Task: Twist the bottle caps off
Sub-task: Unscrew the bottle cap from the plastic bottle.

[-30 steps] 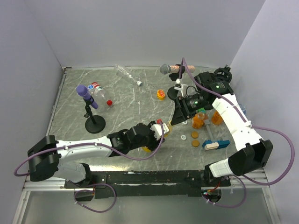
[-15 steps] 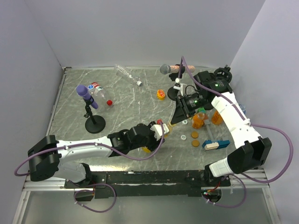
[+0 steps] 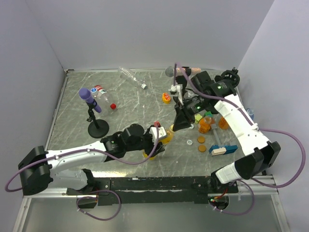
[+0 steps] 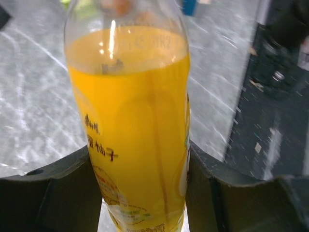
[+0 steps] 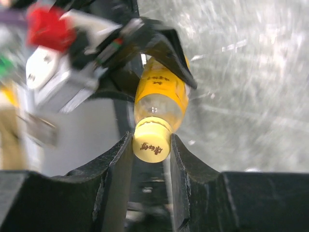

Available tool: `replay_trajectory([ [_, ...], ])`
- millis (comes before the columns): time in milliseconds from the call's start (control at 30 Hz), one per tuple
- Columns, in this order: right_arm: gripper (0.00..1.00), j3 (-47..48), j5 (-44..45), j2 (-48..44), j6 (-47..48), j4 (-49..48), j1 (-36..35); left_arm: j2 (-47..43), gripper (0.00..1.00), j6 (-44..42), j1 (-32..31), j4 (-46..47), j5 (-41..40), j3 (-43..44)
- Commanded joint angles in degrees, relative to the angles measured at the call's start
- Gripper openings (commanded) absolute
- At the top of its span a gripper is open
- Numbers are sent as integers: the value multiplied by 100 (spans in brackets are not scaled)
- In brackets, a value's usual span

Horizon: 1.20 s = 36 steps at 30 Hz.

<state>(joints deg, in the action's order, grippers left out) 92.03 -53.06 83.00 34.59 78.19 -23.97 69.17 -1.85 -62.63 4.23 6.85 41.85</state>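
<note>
The yellow-orange juice bottle (image 4: 135,121) stands between the fingers of my left gripper (image 4: 140,186), which is shut on its lower body. From above, the bottle (image 3: 166,138) sits near the table's front middle with my left gripper (image 3: 159,141) round it. Its pale yellow cap (image 5: 151,141) is clamped between the fingers of my right gripper (image 5: 151,147), which reaches down over the bottle top (image 3: 177,126). Two clear bottles lie at the back left, one with a red cap (image 3: 113,106), one with a white cap (image 3: 144,86).
A purple microphone on a black stand (image 3: 98,129) rises at the left. A second microphone (image 3: 170,71) lies at the back. Small orange bottles (image 3: 206,125), two brown discs (image 3: 201,139), a white ring (image 3: 189,142) and a blue-white block (image 3: 222,150) crowd the right.
My right gripper has shut on the juice bottle's cap and shifted a little left. My left arm has shifted slightly leftwards with the bottle in its grip.
</note>
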Motion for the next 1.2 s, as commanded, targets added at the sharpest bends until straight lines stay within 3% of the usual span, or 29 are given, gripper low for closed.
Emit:
replay_trajectory([
  [0,15,281,75,-196,1688,776,-836,-509,5,-158,233,465,1598,61],
  [100,15,158,453,-442,2234,548,-1232,-658,5,-377,339,193,2108,104],
  [267,16,175,674,-540,3035,635,-1312,-922,5,-659,488,-334,2426,166],
  [533,18,412,762,-513,3159,802,-1304,-1098,5,-738,585,-564,2505,8],
  [800,22,334,648,-478,2783,575,-1304,-932,5,-554,603,-230,2409,-71],
  [1000,53,78,727,-346,1359,-102,-1295,-765,5,-308,603,25,1899,-115],
  [1167,70,289,297,-398,603,-146,-1067,-598,4,-220,603,87,1714,-98],
])
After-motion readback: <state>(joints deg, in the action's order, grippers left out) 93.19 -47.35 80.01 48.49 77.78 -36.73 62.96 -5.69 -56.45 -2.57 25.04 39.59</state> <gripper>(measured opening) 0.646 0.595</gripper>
